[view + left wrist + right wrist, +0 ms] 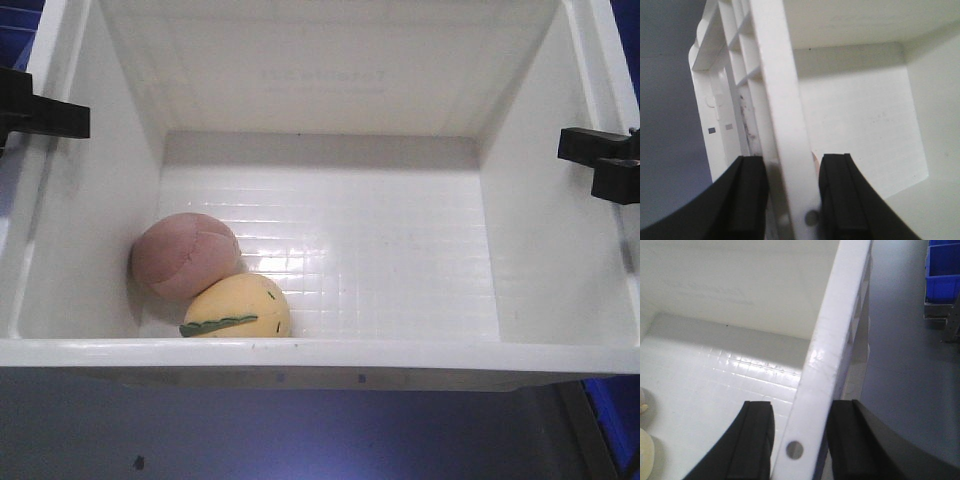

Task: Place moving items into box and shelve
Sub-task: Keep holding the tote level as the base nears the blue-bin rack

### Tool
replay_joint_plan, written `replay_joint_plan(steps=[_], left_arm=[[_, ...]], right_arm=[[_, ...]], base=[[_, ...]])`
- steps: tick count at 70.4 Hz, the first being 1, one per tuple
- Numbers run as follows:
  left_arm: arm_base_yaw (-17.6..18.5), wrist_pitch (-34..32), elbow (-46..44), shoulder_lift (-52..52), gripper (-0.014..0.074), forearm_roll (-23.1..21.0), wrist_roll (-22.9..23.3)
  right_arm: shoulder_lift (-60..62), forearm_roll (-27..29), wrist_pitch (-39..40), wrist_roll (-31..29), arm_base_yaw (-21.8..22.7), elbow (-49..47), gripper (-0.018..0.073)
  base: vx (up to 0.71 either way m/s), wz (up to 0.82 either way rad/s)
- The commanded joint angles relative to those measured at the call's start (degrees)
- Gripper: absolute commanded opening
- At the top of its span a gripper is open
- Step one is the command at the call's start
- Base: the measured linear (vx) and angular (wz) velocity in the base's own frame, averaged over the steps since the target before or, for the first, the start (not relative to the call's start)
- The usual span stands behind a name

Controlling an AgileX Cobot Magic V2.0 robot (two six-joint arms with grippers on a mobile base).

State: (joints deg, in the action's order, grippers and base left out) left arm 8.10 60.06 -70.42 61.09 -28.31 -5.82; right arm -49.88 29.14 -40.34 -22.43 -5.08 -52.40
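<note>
A white plastic box (320,352) fills the front view. Inside it, at the near left, lie a pink ball (185,255) and a yellow mango-shaped toy (238,307) with a green leaf strip, touching each other. My left gripper (45,118) grips the box's left rim; in the left wrist view the gripper (792,200) has one finger on each side of the rim (775,75). My right gripper (600,160) grips the right rim; in the right wrist view the gripper (802,440) straddles the rim (840,315). The two toys show at that view's left edge (645,452).
Grey-blue floor (300,430) shows below the box. Blue bins (942,270) stand at the far right in the right wrist view, and a blue bin edge (615,410) shows at the front view's lower right.
</note>
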Motion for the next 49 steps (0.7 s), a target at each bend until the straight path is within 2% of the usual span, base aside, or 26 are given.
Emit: replay_joint_plan(steps=[1,49], left_arm=[[0.7,-6.3,-2.7,-1.5,-0.0006,-8.4,-1.3],[0.7,-6.3,-2.7,-1.5,-0.0006,-8.4,-1.3]], right_arm=[[1.0,5.5,5.8,-1.4,-0.3,-2.5,-0.0004],[1.0,5.5,6.0,-1.4,-0.3,-2.5,-0.0004]], base=[[0.44,0.06],[0.37,0.06]])
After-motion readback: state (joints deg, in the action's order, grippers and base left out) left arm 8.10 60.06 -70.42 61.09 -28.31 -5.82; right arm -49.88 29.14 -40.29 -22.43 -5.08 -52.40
